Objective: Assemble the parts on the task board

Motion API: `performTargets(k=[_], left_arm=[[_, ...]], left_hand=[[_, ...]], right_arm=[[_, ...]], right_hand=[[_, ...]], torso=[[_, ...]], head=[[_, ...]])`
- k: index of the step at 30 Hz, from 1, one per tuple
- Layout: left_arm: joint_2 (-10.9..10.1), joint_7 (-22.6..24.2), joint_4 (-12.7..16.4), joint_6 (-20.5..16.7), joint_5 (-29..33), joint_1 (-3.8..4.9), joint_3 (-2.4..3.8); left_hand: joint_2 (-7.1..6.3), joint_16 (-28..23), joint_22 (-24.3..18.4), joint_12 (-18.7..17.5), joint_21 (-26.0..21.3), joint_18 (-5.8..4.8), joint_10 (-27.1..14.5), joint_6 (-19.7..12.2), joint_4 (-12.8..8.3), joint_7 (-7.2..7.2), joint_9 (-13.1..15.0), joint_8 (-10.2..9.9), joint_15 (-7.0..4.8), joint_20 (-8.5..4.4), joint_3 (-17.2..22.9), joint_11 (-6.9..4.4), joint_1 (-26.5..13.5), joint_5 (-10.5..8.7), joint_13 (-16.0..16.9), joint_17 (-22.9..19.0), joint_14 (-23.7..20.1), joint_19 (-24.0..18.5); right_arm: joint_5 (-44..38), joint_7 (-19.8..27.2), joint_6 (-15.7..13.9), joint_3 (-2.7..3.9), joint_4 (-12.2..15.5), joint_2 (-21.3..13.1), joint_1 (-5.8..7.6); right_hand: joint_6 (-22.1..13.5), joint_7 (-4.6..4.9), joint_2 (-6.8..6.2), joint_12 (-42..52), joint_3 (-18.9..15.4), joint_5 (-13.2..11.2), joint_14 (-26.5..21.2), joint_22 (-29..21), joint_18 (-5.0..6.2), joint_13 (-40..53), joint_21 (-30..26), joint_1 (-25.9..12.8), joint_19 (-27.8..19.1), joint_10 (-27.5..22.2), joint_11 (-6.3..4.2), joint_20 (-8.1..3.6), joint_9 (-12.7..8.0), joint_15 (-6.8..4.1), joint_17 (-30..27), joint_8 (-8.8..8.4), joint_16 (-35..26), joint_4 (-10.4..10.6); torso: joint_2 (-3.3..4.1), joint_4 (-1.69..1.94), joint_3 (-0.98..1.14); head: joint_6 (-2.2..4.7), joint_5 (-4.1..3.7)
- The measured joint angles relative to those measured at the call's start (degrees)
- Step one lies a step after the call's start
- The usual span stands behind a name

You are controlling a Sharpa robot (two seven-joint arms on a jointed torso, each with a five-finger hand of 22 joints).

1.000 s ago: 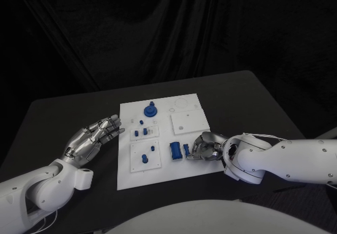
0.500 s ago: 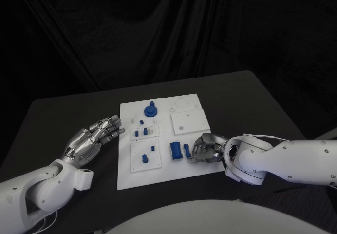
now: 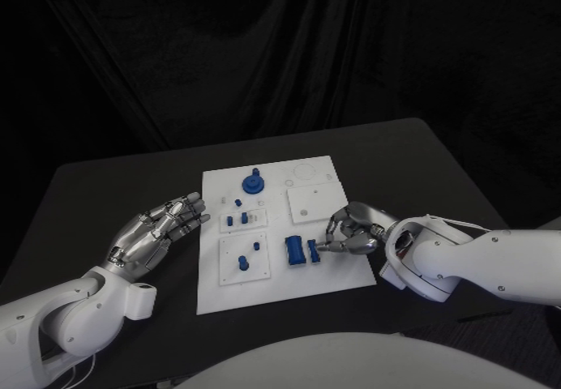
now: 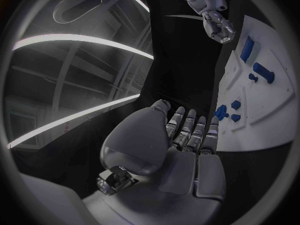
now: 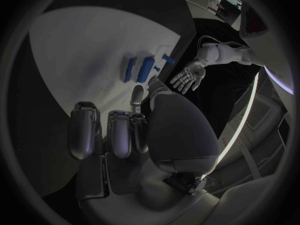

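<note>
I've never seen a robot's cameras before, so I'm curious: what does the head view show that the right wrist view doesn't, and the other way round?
Head view alone: the whole white task board on the black table, with the round blue part near its far edge and the right hand from above, beside two blue block parts.

Right wrist view alone: the right hand's palm side, fingers curled with nothing visibly held.

Both: the board, those two block parts lying side by side, and the left hand, open with fingers spread, off the board.
</note>
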Motion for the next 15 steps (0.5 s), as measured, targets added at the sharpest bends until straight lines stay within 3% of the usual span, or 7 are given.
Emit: performTargets(k=[5,7,8,9,11,13,15], left_arm=[[-0.28,0.0,0.73,-1.29,0.0,0.49,-0.01],[-0.28,0.0,0.99,-1.81,0.0,0.78,0.0],[-0.27,0.0,1.06,-2.0,0.0,0.85,0.02],[-0.25,0.0,1.11,-2.23,0.0,0.91,0.02],[-0.2,0.0,1.3,-2.71,0.0,1.1,0.02],[-0.2,0.0,1.62,-3.15,0.01,1.31,0.0],[-0.08,0.0,1.82,-3.69,0.05,1.88,-0.05]], left_hand=[[0.0,0.0,-0.01,0.21,0.0,0.0,0.05,0.25,0.02,0.16,0.01,0.0,0.05,0.0,0.02,0.06,0.0,0.0,0.0,0.0,-0.06,0.0],[0.0,0.0,-0.07,0.25,0.0,0.01,0.19,0.46,0.16,0.03,0.06,0.0,0.05,-0.04,0.15,0.19,0.0,0.0,0.0,0.0,-0.05,-0.04],[0.0,0.0,-0.11,0.42,0.0,0.01,0.19,0.62,0.16,0.19,0.06,0.0,0.05,-0.21,0.15,0.19,0.0,0.0,0.04,0.0,-0.06,-0.21],[0.0,0.0,-0.11,0.43,0.0,0.01,0.19,0.62,0.25,0.19,0.06,0.0,0.05,-0.21,0.25,0.19,0.0,0.0,0.05,0.0,-0.06,-0.2],[-0.04,-0.42,-0.29,0.48,-0.28,0.01,0.43,0.96,0.43,0.14,0.06,0.25,-0.18,-0.43,0.43,-0.03,-0.04,0.0,0.05,-0.01,-0.29,-0.43],[-0.31,-0.75,-0.6,0.66,-0.53,0.01,0.81,1.36,0.74,0.13,0.06,0.28,-0.71,-0.94,0.64,-0.08,-0.31,0.0,0.05,-0.06,-0.81,-0.94],[-0.89,-1.41,-0.9,0.63,-0.67,0.01,1.05,1.54,1.47,0.3,0.06,0.28,-1.23,-1.46,0.27,-0.39,-0.89,-0.24,0.05,-0.17,-1.34,-1.46]], right_arm=[[6.77,9.71,-4.04,0.03,-1.37,-0.56,1.84],[10.23,13.96,-5.41,0.03,-1.99,-0.62,2.55],[11.69,15.65,-5.87,0.03,-2.26,-0.61,2.82],[13.26,17.36,-6.29,0.03,-2.56,-0.58,3.08],[16.96,21.01,-6.91,0.03,-3.37,-0.41,3.63],[20.29,23.99,-7.18,0.04,-4.0,-0.37,4.02],[23.97,27.03,-7.3,0.04,-4.54,-0.54,4.3]], right_hand=[[-0.02,0.02,1.47,0.0,0.13,0.0,0.0,0.0,0.08,0.0,-4.62,-2.37,-1.82,0.0,0.0,-0.05,0.34,0.0,-2.2,0.0,-2.86,-0.13],[-0.43,0.4,2.23,0.0,-0.2,0.0,0.0,0.0,1.4,0.0,-7.44,-2.54,-3.27,0.0,0.0,0.18,0.59,0.0,-5.12,0.0,-4.65,-0.11],[-0.78,0.5,3.16,0.0,-0.31,0.0,-0.03,0.0,1.4,0.0,-9.12,-2.76,-4.11,0.0,0.0,0.32,0.71,0.03,-6.72,0.0,-5.58,-0.09],[-1.68,0.78,4.35,-0.53,-0.77,1.25,-1.41,0.0,2.39,0.0,-13.19,-3.55,-6.26,0.03,0.16,0.66,0.61,0.62,-10.48,-0.19,-7.93,-0.3],[-2.91,1.65,6.25,-3.72,-2.35,6.99,-5.29,0.0,4.15,-0.01,-22.73,-5.46,-11.34,-0.51,1.32,1.61,-0.24,1.72,-18.35,-1.44,-13.22,-0.24],[-4.28,2.88,8.27,-9.08,-4.15,11.05,-11.16,-1.64,5.87,-0.01,-34.97,-6.16,-18.26,-7.34,2.69,2.87,-1.24,3.12,-27.55,-2.48,-19.82,-0.17],[-5.66,3.66,9.62,-13.13,-5.44,12.43,-15.79,-3.53,5.87,-1.39,-41.69,-6.11,-22.23,-13.3,3.57,3.85,-1.87,4.18,-33.73,-2.67,-24.34,-0.14]], torso=[[0.0,0.0,0.0],[-0.01,0.01,0.01],[-0.01,0.01,0.01],[-0.01,0.01,0.01],[-0.03,0.01,0.01],[-0.04,0.01,0.03],[-0.03,0.02,0.04]], head=[[0.0,0.61],[0.0,0.85],[0.0,1.04],[0.0,1.24],[0.0,1.99],[0.0,2.65],[0.0,3.28]])
